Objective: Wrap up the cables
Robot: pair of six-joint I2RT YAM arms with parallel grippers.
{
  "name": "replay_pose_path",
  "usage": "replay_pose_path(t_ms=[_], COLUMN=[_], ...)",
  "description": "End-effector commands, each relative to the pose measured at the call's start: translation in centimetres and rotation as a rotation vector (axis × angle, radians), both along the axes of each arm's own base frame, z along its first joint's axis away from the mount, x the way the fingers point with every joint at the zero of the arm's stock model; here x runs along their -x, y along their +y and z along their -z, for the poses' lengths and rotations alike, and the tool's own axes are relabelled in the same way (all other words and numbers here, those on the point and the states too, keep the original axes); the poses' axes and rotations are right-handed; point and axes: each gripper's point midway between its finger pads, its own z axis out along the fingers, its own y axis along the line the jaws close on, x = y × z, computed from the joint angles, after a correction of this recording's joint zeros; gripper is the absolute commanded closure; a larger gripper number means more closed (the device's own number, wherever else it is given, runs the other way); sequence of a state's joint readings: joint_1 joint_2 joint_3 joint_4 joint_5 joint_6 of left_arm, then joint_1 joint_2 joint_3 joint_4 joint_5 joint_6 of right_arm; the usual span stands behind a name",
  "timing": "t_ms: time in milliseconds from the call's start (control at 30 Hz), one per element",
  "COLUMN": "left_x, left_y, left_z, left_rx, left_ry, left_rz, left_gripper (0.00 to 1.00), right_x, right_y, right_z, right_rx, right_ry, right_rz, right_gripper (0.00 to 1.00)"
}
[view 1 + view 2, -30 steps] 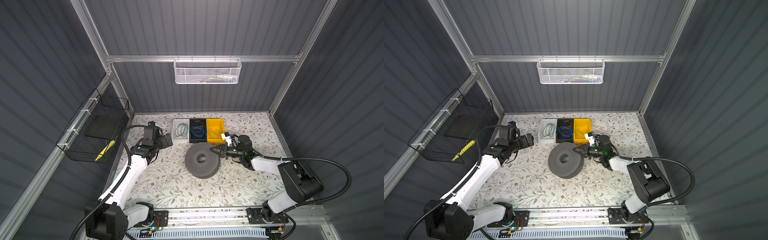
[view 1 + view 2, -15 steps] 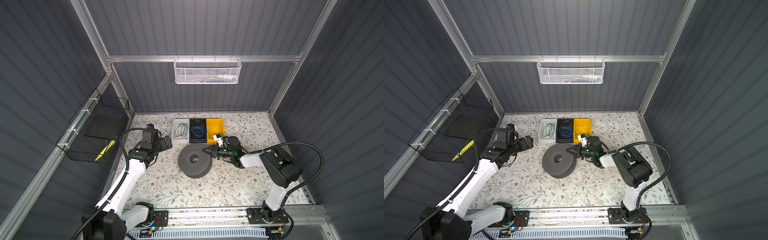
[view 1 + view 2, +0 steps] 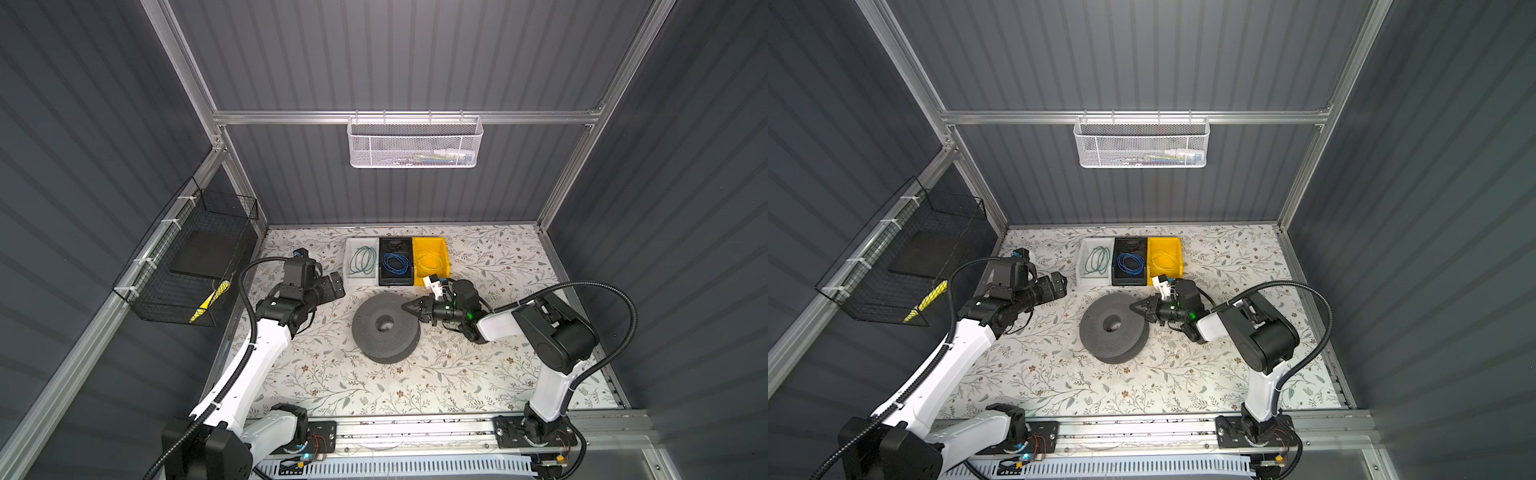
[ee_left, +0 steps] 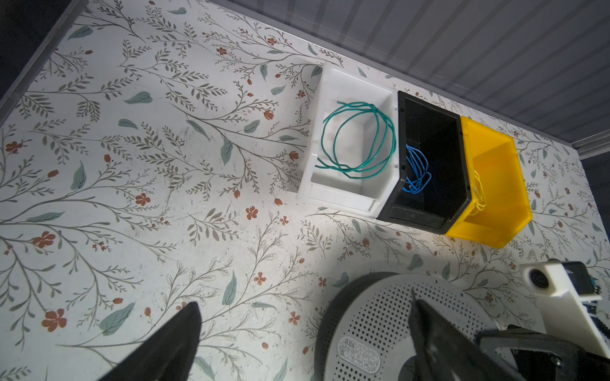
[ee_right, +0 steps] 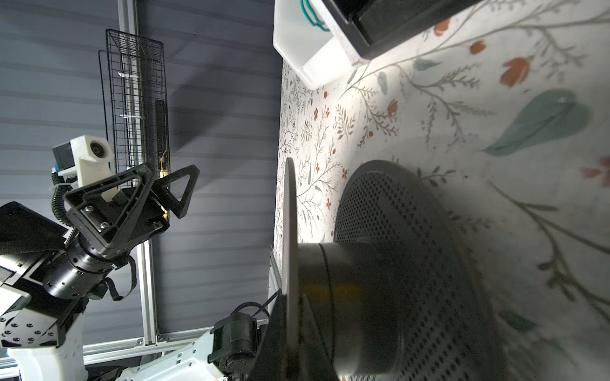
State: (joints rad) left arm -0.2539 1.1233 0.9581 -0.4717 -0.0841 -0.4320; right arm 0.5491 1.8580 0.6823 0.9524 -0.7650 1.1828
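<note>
Both top views: cable (image 3: 395, 264) in black bin (image 3: 397, 281), right and slightly far of my left gripper (image 3: 338, 286), jaws spread; right gripper (image 3: 409, 308) clamps spool (image 3: 365, 332) rim.

The spool (image 3: 384, 328) lies flat on the table (image 3: 478, 374). Behind the spool three bins stand in a touching row: the left bin (image 3: 360, 283) holds the left wire coil (image 3: 362, 261), the middle bin (image 3: 395, 282) the middle wire coil (image 3: 395, 263), the right bin (image 3: 441, 251) the right wire coil (image 3: 430, 262). The left gripper (image 3: 337, 286) hangs left of the spool, apart from it; the right gripper (image 3: 406, 308) meets the spool's right edge, at its upper flange.
</note>
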Motion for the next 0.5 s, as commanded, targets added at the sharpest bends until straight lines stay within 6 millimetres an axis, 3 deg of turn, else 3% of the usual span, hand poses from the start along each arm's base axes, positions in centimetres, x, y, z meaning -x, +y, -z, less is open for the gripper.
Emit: replay_pose_path(t_ms=[0, 267, 467], left_x=[0.4, 0.2, 0.5], left_y=[0.1, -0.6, -0.6], left_z=[0.1, 0.0, 0.1], left_rx=[0.015, 0.02, 0.015], left_ry=[0.014, 0.036, 0.057], left_rz=[-0.006, 0.033, 0.041], left_gripper=[0.01, 0.01, 0.01], right_x=[0.9, 3.0, 2.6], right_y=[0.0, -1.4, -2.1], right_z=[1.5, 4.0, 3.4], right_rx=[0.037, 0.101, 0.166], right_ry=[0.017, 0.058, 0.007], right_rz=[-0.002, -0.012, 0.01], right_gripper=[0.89, 0.82, 0.63])
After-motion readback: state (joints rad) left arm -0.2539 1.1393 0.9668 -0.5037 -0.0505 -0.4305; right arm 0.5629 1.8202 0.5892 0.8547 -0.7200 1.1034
